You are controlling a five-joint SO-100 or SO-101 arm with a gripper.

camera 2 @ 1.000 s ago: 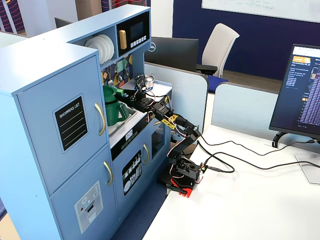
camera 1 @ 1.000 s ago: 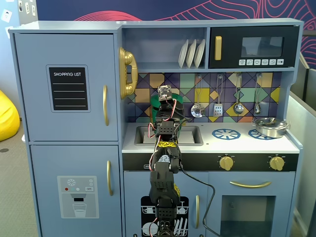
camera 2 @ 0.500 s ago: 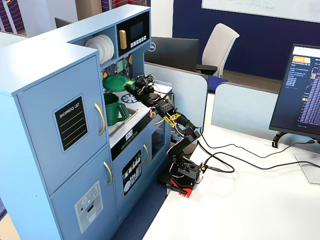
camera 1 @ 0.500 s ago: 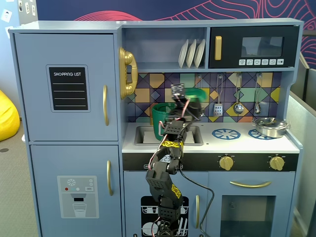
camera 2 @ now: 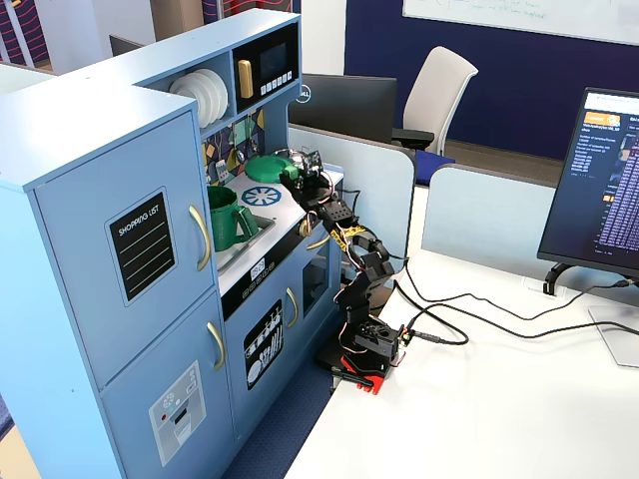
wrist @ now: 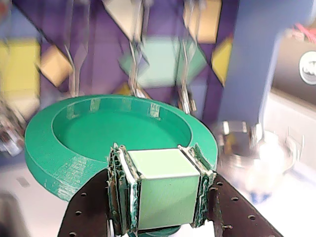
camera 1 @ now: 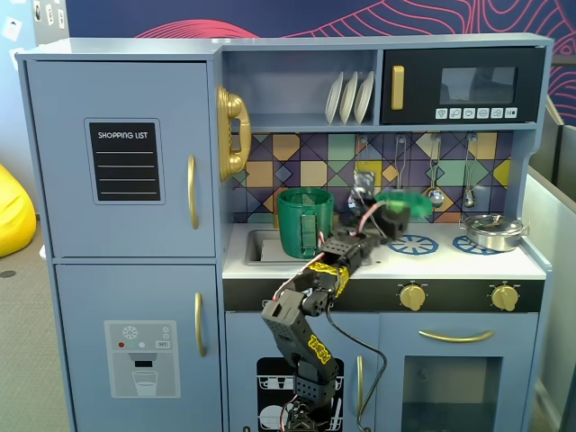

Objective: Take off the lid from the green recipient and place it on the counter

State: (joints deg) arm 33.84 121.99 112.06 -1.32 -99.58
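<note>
Lid (camera 1: 403, 201) was off the green recipient (camera 1: 304, 222) and in the air, so the removal half looked done; placing was what remained. Gripper (wrist: 160, 195) was clamped on the block-shaped handle at the lid's edge, the pale green block sitting tight between the pads (wrist: 117, 185) in the wrist view, with the disc's top face and rim facing the camera, so the lid hung roughly level. In a fixed view the lid hovered above the near blue burner ring (camera 1: 412, 244), well clear of the white surface (camera 1: 450, 261), not touching it. Recipient stood open at the sink (camera 1: 261, 245) end, upright, apart from the arm. Room: the patch of surface under and in front of the lid looked bare, burner print only. To the right in that view sat the silver pot (camera 1: 493, 231) on the far ring, near enough that I'd keep the drop on the near ring. Behind the lid hung utensils (camera 1: 435, 178) on the backsplash, close to the lid's back edge in the wrist view, so backing toward the wall looked tight. Front edge of the surface dropped straight to the knob panel (camera 1: 413, 295); a lid put down too far forward could slide off. My read: keep it level, lower straight down, release.
</note>
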